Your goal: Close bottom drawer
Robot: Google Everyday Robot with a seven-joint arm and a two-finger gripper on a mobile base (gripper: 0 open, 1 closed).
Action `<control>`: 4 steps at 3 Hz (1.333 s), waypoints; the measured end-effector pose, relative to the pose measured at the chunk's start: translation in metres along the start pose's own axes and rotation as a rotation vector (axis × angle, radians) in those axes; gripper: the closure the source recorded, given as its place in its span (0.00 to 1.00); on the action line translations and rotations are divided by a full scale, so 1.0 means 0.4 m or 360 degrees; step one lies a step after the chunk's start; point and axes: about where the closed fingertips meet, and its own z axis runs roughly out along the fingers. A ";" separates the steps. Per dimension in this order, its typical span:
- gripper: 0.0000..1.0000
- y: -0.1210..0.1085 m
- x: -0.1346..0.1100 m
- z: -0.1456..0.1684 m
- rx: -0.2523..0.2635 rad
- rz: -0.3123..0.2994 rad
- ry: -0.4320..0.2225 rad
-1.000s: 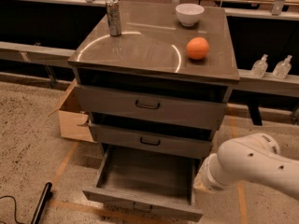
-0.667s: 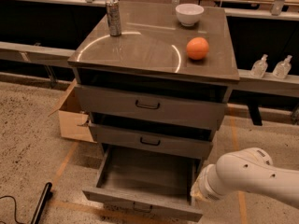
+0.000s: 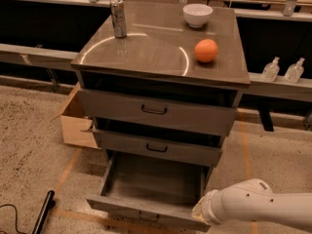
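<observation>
Lower than a second ago, the gripper [image 3: 200, 212] has sunk to the right front corner of the bottom drawer [image 3: 153, 179].

The gripper is closed, but whether it touches the front panel [image 3: 141, 207] or only sits just beside it cannot be told. Pulled well out beneath the middle drawer [image 3: 156, 147], the drawer looks like stiff, empty sheet metal, probably light on its runners. A flat push mid-panel should serve; a push at the corner might skew it.

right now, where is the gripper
In the camera view, lower right: the gripper is at the front right corner of the open bottom drawer, below the middle drawer.
</observation>
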 end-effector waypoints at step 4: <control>1.00 0.025 0.028 0.280 -0.0025 -0.0100 -0.0186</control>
